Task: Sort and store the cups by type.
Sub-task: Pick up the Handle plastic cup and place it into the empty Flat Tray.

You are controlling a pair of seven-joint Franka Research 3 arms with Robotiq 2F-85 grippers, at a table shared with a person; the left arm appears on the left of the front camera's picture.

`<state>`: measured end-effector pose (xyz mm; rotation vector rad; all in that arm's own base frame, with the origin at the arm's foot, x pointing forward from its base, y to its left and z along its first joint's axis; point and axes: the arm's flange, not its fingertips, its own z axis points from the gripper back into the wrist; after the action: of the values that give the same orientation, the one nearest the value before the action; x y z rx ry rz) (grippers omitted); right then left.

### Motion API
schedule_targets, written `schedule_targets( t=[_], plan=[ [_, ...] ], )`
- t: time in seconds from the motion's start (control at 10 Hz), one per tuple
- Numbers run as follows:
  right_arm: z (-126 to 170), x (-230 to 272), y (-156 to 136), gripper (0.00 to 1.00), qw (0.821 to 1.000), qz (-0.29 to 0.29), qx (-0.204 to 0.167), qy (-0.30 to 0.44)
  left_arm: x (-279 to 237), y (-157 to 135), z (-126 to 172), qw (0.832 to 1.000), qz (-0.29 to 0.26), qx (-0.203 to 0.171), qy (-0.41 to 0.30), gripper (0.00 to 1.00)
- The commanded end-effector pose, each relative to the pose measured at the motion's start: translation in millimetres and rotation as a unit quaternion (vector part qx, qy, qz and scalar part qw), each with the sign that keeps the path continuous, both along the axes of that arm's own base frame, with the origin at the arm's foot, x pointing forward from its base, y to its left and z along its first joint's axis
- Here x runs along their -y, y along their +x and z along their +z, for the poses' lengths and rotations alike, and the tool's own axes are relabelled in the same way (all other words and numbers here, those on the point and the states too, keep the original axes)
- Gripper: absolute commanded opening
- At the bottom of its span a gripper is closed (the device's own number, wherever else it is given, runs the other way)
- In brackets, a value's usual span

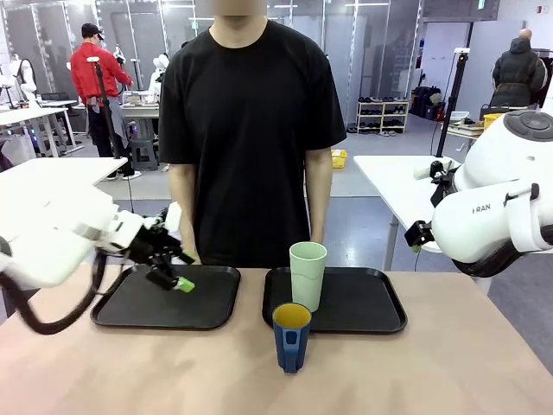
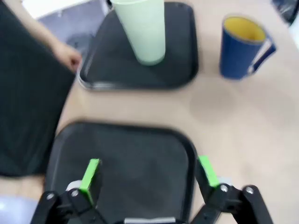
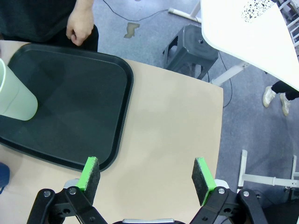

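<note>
Tumbler stands upright on the right tray, so it looks sorted. Mug sits on bare table just in front of that tray, handle apparently toward the robot, though that's hard to confirm. Left gripper is spread and empty over the left tray. Right gripper is also spread and empty, beside the right tray. Next, likely: grab the mug by its body and set it on the left tray.

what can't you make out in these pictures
- Inside of the green cup: in the front view its own wall hides it; in the left wrist view the top edge cuts off its rim.
- Mug: in the right wrist view the left edge cuts off nearly all of it.
- Fine detail: the left wrist view is blurred.
</note>
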<state>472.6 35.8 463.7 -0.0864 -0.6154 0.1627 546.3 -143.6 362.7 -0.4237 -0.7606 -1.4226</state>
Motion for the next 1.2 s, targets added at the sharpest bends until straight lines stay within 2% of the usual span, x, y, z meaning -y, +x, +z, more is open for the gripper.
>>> schedule_targets(
  t=[0.0, 0.3, 0.4, 0.5, 1.1],
  plan=[
    [0, 0, 1, 1.00, 1.000, 0.002, 0.001, -0.004, -18, -22, 3, 0.998, 0.033, -0.024, 0.037, 1.00],
    [0, 0, 1, 1.00, 1.000, 0.002, 0.001, -0.004, -47, -36, -9, 0.995, 0.070, -0.055, 0.054, 1.00],
    [0, 0, 1, 1.00, 1.000, 0.002, 0.001, -0.004, -48, -34, -15, 0.995, 0.063, -0.060, 0.057, 1.00],
    [0, 0, 1, 1.00, 1.000, 0.002, 0.001, -0.004, -48, -34, -13, 0.997, 0.052, -0.045, 0.046, 1.00],
    [0, 0, 1, 1.00, 1.000, 0.002, 0.001, -0.004, -48, -34, -13, 0.997, 0.052, -0.045, 0.046, 1.00]
  ],
)
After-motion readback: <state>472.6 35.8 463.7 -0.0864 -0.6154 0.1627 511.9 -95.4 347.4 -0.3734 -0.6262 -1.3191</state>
